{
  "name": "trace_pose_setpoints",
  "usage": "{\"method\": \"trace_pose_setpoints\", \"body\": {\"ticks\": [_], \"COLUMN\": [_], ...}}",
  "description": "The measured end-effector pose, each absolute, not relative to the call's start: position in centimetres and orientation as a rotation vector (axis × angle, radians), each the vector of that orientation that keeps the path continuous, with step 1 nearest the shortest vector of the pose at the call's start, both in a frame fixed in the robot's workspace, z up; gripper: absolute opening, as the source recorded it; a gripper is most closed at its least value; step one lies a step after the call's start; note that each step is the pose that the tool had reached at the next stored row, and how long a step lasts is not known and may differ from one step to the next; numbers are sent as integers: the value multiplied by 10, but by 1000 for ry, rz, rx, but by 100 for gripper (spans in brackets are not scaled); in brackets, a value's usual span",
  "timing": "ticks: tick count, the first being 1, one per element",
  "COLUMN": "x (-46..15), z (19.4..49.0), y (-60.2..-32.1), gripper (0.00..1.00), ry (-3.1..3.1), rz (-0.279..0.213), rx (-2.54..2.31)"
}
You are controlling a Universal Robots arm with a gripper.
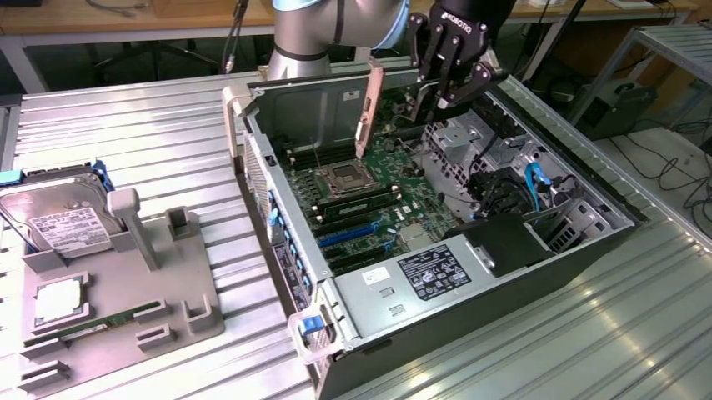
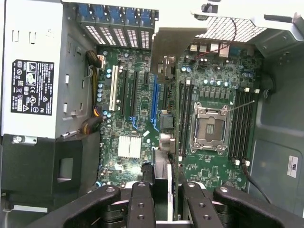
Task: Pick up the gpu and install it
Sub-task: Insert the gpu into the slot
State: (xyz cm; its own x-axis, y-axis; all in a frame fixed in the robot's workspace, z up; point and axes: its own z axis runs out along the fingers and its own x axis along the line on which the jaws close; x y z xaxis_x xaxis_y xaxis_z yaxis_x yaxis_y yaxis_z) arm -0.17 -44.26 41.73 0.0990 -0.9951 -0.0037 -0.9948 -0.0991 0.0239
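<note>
The gpu [image 2: 162,167] is clamped edge-on between my fingers [image 2: 140,202], and its silver end bracket [image 2: 166,47] points toward the vented rear of the open computer case [image 1: 489,321]. In the exterior view my gripper [image 1: 436,102] hangs over the far part of the case, with the card's pale bracket [image 1: 371,108] standing upright above the motherboard [image 1: 368,196]. The card hovers over the board and is not seated. Blue expansion slots [image 2: 154,102] and a white slot [image 2: 114,92] lie below it, beside the CPU socket [image 2: 210,127]. My gripper [image 2: 164,192] is shut on the card.
A silver power supply [image 1: 434,275] and a black shroud [image 1: 512,242] fill the near end of the case. On the exterior view's left, a grey fixture [image 1: 167,275] carries a hard drive [image 1: 62,221], a processor [image 1: 56,302] and a green memory stick [image 1: 106,321]. Blue cables [image 1: 534,187] run along the case's right side.
</note>
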Motion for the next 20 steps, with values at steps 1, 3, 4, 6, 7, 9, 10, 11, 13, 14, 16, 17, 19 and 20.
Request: {"method": "trace_pose_setpoints", "body": {"ticks": [1, 3, 4, 6, 7, 9, 10, 11, 13, 14, 16, 17, 19, 20], "x": [-2, -2, -2, -2, -2, -2, -3, -3, -5, -6, -7, -8, -8, -9], "z": [417, 415, 414, 413, 413, 412, 411, 411, 409, 408, 405, 404, 402, 401], "y": [-443, -443, -443, -443, -443, -443, -443, -443, -443, -443, -443, -443, -443, -443], "gripper": [27, 27, 27, 27, 27, 27, 27, 27, 27, 27, 27, 27, 27, 27], "ry": [-2096, -2092, -2090, -2086, -2084, -2079, -2077, -2076, -2076, -2077, -2079, -2081, -2084, -2084], "rz": [-29, -29, -29, -29, -29, -29, -29, -29, -29, -29, -29, -29, -29, -29], "rx": [2319, 2323, 2325, 2328, 2330, 2334, 2336, 2337, 2337, 2337, 2334, 2332, 2330, 2330]}}
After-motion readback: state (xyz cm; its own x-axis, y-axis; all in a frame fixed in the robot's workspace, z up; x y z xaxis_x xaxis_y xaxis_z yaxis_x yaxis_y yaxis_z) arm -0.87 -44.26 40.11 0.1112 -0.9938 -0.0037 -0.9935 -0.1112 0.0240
